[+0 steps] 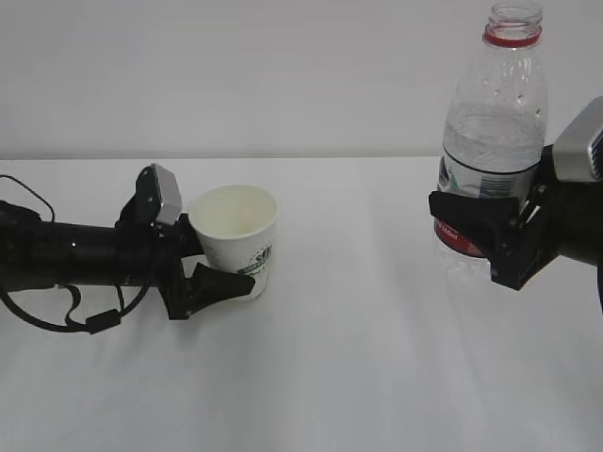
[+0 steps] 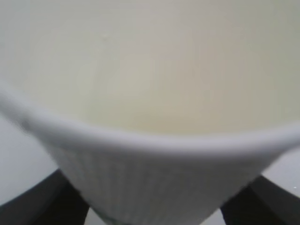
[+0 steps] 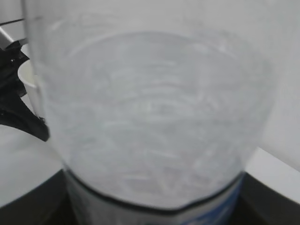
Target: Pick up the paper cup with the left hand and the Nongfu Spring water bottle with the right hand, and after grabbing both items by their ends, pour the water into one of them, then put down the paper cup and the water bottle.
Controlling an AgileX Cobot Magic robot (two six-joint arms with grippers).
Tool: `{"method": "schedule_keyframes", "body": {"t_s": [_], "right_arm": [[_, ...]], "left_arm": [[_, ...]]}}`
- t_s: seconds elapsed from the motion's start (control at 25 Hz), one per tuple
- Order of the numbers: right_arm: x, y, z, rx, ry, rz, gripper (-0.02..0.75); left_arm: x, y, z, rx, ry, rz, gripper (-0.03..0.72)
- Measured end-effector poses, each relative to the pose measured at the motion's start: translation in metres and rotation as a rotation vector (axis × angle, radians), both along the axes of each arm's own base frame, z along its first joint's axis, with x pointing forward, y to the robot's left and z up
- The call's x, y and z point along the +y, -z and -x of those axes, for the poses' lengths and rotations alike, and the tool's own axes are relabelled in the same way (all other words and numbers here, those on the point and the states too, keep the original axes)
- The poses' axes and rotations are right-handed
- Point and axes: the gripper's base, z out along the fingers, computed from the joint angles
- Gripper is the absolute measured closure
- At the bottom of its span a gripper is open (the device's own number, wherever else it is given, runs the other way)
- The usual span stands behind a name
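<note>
The white paper cup (image 1: 236, 226) with a green print stands upright on the table, left of centre. My left gripper (image 1: 236, 273) reaches in level from the left and is shut on its lower half. In the left wrist view the cup (image 2: 154, 93) fills the frame, with a black finger (image 2: 28, 206) pressed on each side. The capless Nongfu Spring water bottle (image 1: 495, 122) is upright at the right, and my right gripper (image 1: 462, 226) is shut on its label band. Clear water (image 1: 490, 141) fills its lower body. The bottle (image 3: 154, 117) blocks most of the right wrist view.
A white table (image 1: 358, 358) runs to a plain white wall. A wide bare stretch of table separates cup and bottle. The left arm's cables (image 1: 57, 315) hang low near the table at the far left.
</note>
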Motion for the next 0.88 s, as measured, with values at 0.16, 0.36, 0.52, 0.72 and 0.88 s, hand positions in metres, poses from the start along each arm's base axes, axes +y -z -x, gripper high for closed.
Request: {"method": "schedule_keyframes", "body": {"t_s": [0.16,0.36,0.52,0.72,0.88], "right_arm": [[0.000,0.000,0.000,0.000,0.000,0.000,0.252],[0.000,0.000,0.000,0.000,0.000,0.000,0.252],[0.000,0.000,0.000,0.000,0.000,0.000,0.252],[0.000,0.000,0.000,0.000,0.000,0.000,0.252],[0.000,0.000,0.000,0.000,0.000,0.000,0.252]], "left_arm": [[0.004,-0.018,0.001,-0.004,0.013,0.003,0.123],[0.004,-0.030,0.006,0.026,0.058,-0.011,0.124],[0.004,-0.042,0.013,0.035,0.078,-0.003,0.124],[0.005,-0.057,0.025,0.015,0.084,0.009,0.124],[0.007,-0.070,0.037,-0.007,0.084,0.012,0.124]]}}
